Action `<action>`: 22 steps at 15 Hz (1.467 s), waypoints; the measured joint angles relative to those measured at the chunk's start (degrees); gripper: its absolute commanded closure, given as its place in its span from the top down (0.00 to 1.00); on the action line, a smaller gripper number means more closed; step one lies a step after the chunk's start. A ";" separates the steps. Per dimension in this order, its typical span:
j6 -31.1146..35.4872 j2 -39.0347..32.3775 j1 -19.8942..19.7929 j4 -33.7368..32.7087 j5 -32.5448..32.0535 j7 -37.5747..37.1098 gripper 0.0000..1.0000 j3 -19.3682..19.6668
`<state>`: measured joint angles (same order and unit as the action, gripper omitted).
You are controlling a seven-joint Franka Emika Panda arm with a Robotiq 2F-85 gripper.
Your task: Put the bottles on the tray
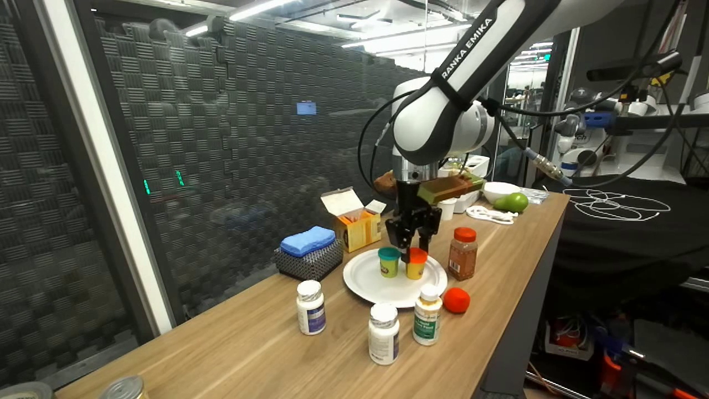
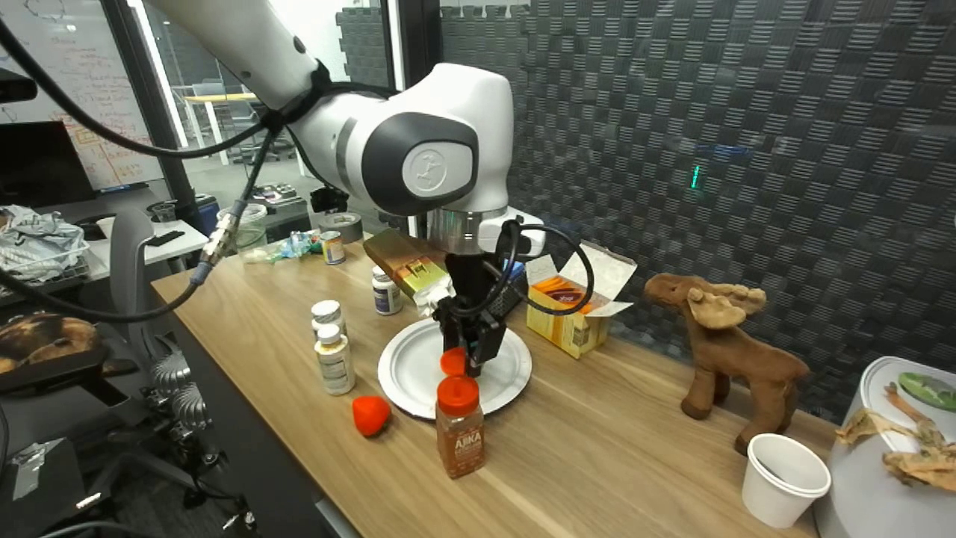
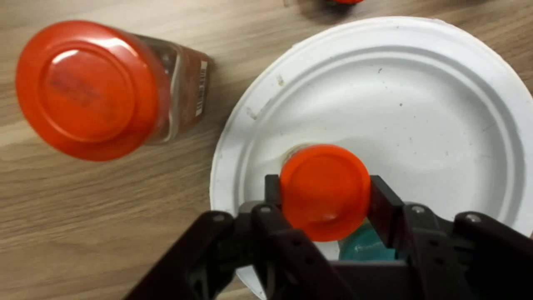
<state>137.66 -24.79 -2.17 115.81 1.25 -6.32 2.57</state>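
In an exterior view, lower centre: three white bottles (image 1: 384,334), off the tray (image 1: 360,281). In an exterior view, centre: orange-lidded tub (image 2: 452,362), within the tray's rim. In the wrist view, lower centre: clasped by the pincer (image 3: 325,185). Probably placing it; next, loosen.

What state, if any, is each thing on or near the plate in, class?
Yellow tub: lidded, upright
Gripper: closed on that tub
Green tub: lidded, upright
Ajika jar: lidded, upright
Green-labelled bottle: capped, upright
Purple-labelled bottle beside it: capped, upright
Other purple-labelled bottle: capped, upright
Plate: face up
Yellow box: flaps open
Blue cloth: folded
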 measured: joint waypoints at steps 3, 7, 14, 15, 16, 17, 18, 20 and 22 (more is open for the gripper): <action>0.30 0.00 0.06 0.31 -1.62 0.07 0.83 0.06; 1.37 0.59 0.17 0.33 -3.00 0.22 1.00 0.09; 0.85 11.35 1.43 4.23 -3.39 -5.29 1.00 1.20; 0.86 13.35 1.43 5.70 -3.70 -7.56 1.00 1.75; 0.87 15.28 1.43 7.33 -4.91 -10.24 1.00 2.43; 0.84 17.12 1.39 9.09 -6.24 -12.82 1.00 3.12; 0.74 18.73 1.34 10.84 -7.69 -15.25 1.00 3.76; -0.12 21.00 1.01 13.83 -10.03 -19.25 1.00 4.43; -1.39 21.97 0.63 15.85 -11.84 -22.20 1.00 4.48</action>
<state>136.27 -2.82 -1.53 131.67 -10.58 -28.52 7.05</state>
